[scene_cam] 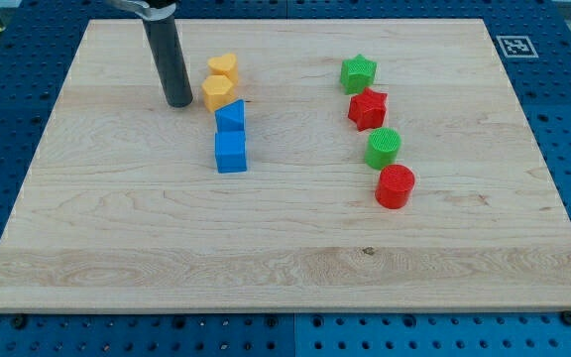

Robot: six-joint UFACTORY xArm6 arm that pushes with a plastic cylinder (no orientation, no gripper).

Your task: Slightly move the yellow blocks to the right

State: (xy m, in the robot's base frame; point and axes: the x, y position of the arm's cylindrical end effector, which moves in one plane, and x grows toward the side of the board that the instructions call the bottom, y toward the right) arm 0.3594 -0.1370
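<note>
Two yellow blocks in the upper left-centre of the wooden worktop (117, 258): a yellow heart-shaped block (224, 67) nearer the view's top, and a yellow block (217, 93) of a many-sided shape just below it and slightly toward the view's left, the two touching or nearly so. Directly to the view's left of the lower yellow block, just beside it with a narrow gap, my tip (178, 103), resting on the board; the dark rod rising from it toward the view's top edge. No hand on this arm, only the rod, so nothing to tell of open or closed.

Just below the yellow pair, a blue block (230, 116) with a peaked top, close under the lower yellow one, and touching it from below a blue cube (231, 152).

Well apart, on the view's right half, a slanting column of four: a green star (359, 72) at the top, a red star (368, 108) just under it, a green ribbed round block (384, 147) next, and a red cylinder (396, 185) lowest.

A black-and-white marker tag (515, 45) at the board's top right corner
</note>
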